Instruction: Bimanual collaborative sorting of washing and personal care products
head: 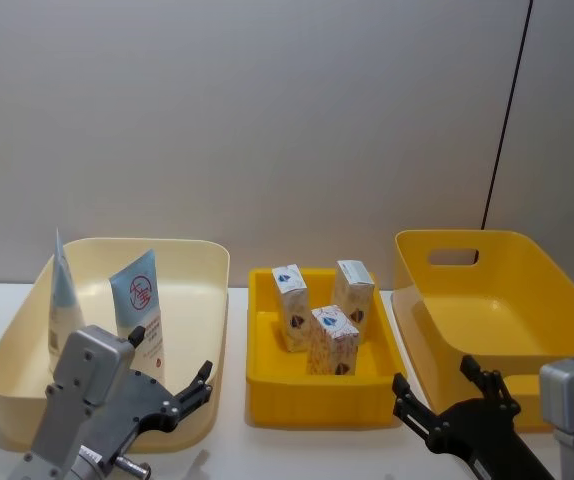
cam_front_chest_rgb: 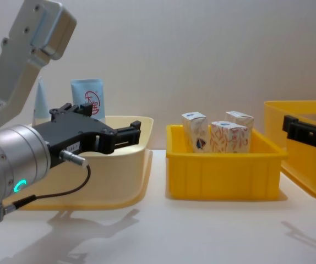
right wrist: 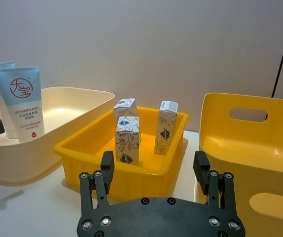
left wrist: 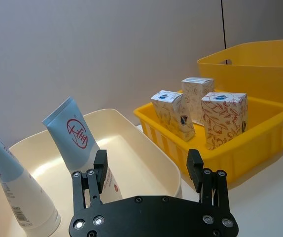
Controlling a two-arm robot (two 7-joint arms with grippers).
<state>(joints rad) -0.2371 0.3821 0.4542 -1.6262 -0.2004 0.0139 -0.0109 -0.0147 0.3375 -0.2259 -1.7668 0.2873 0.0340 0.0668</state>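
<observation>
left hand [left wrist: 147,168]: nearest my cameras, left of the middle yellow bin [head: 317,402], low on the near side; fingers spread, holding nothing.
right hand [right wrist: 154,165]: right of that bin, same near side; fingers spread, empty. I'd say both are staged for a pick.
cartons [head: 332,340]: three, upright inside the bin with gaps between them, room for my fingers I reckon. Printed card, square edges.
tube [head: 139,300]: left of the bin in the cream tub [head: 207,262], cap down, leaning. Soft glossy plastic with a flat crimped top.
second tube [head: 64,300]: same tub, farther left, leaning on the wall.
bins: hard smooth plastic, rounded corners; the middle one is ribbed.
big yellow bin [head: 557,290]: right of the middle bin, handle slot, no products inside.
table [cam_front_chest_rgb: 202,236]: white, matte.
</observation>
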